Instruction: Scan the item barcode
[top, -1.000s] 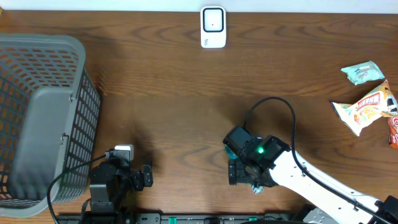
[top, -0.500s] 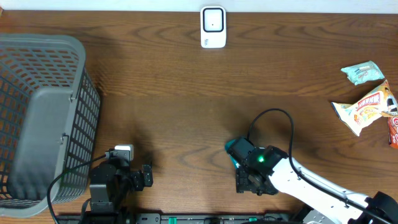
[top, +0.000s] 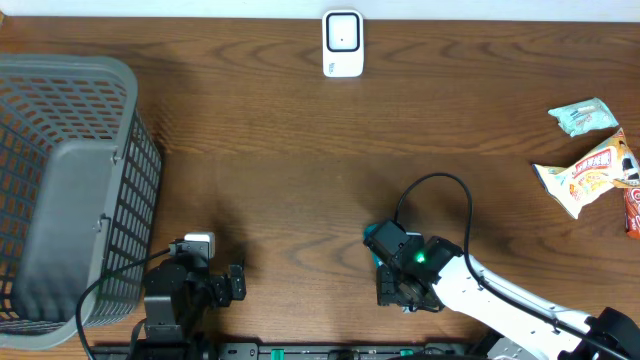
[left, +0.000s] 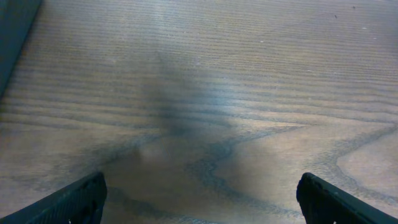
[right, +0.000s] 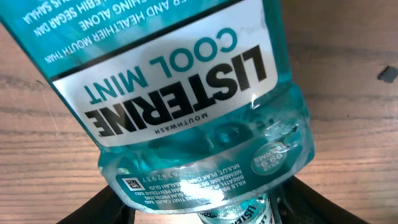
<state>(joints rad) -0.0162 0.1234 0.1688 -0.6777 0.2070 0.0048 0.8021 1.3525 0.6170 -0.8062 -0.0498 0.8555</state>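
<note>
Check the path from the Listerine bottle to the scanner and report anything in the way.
Nothing visible blocks it. Only bare table lies between the Listerine bottle and the white scanner at the far edge. The basket sits off left, the snack packets off right.

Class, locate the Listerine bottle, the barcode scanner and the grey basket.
Listerine bottle (right: 180, 81): right wrist view, on its white label.
barcode scanner (top: 342, 40): overhead view, on its front face.
grey basket (top: 140, 200): overhead view, on its right mesh wall.

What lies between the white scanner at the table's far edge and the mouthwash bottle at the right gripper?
Nothing. The overhead view shows only bare wooden table between the scanner and the mouthwash bottle.
</note>
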